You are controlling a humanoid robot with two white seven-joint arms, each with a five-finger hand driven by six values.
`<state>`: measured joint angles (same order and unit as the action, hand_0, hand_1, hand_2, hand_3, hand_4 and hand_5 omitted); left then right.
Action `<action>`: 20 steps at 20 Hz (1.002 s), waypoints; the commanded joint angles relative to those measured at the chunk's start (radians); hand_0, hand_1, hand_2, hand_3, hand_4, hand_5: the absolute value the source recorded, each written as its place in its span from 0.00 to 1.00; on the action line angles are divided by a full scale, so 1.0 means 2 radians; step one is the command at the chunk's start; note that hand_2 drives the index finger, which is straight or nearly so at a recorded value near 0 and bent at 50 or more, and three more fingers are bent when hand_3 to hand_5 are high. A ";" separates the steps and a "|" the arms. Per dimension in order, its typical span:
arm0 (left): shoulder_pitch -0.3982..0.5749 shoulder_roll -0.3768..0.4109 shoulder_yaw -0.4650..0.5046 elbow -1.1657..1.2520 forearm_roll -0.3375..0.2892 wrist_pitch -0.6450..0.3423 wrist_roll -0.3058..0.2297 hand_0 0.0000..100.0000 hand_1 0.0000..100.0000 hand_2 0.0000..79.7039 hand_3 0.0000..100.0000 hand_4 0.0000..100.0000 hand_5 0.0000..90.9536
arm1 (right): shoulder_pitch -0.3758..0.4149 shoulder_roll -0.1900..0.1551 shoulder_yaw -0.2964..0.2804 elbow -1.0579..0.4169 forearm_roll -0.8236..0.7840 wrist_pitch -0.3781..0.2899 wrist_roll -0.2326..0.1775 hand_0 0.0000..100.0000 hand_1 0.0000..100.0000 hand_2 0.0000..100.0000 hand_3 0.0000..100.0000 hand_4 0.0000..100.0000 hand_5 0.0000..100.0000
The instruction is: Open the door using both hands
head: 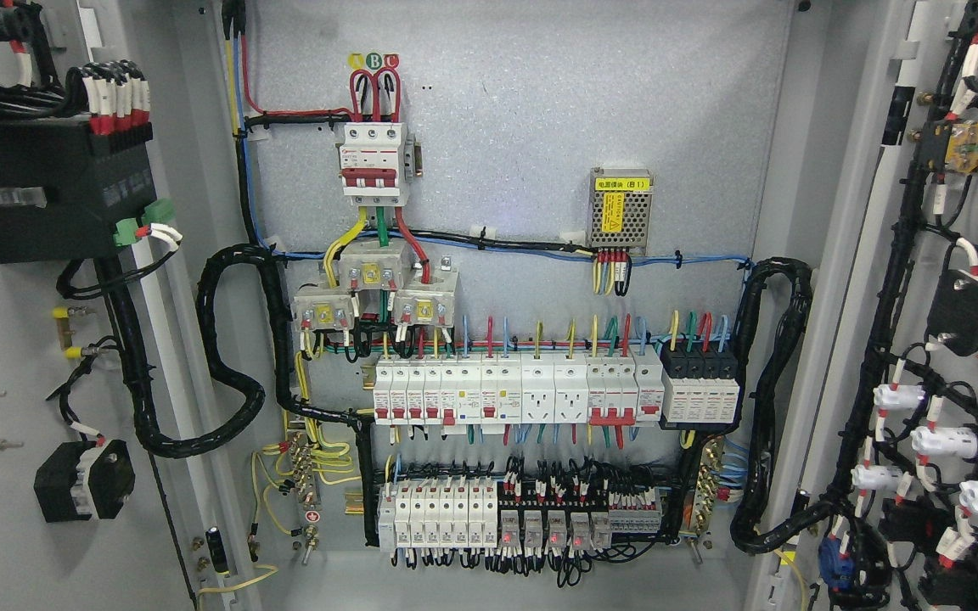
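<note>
Standing wide open at either edge, the left door (pixel 22 339) and right door (pixel 947 339) of the electrical cabinet show their wired inner faces. Farther back, the grey backplate (pixel 540 127) carries a three-pole breaker (pixel 374 161), a small power supply (pixel 621 212) and rows of circuit breakers (pixel 514 395). Neither robot hand is in view, so the state of the fingers cannot be told.

Both grey cabinet doors stand swung wide open: the left door (pixel 5 526) fills the left edge, the right door (pixel 871 280) the right edge, their inner faces turned inward, carrying black wire bundles and mounted components
</note>
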<state>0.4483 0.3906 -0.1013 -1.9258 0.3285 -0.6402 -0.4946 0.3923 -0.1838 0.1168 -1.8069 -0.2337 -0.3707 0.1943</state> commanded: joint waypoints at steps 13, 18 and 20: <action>0.030 -0.046 0.188 -0.032 0.095 0.044 -0.043 0.30 0.00 0.04 0.03 0.04 0.00 | 0.022 -0.012 -0.060 0.019 -0.047 0.001 0.002 0.22 0.00 0.00 0.00 0.00 0.00; 0.029 -0.047 0.211 -0.025 0.120 0.083 -0.043 0.30 0.00 0.03 0.03 0.04 0.00 | 0.023 -0.015 -0.061 0.020 -0.050 0.001 0.005 0.22 0.00 0.00 0.00 0.00 0.00; 0.029 -0.046 0.226 -0.021 0.123 0.094 -0.049 0.30 0.00 0.03 0.03 0.04 0.00 | 0.029 -0.028 -0.060 0.020 -0.050 0.000 0.006 0.22 0.00 0.00 0.00 0.00 0.00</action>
<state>0.4993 0.3175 0.2133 -1.9741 0.5348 -0.4819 -0.5833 0.4358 -0.2095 0.0193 -1.7729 -0.3163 -0.3714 0.1985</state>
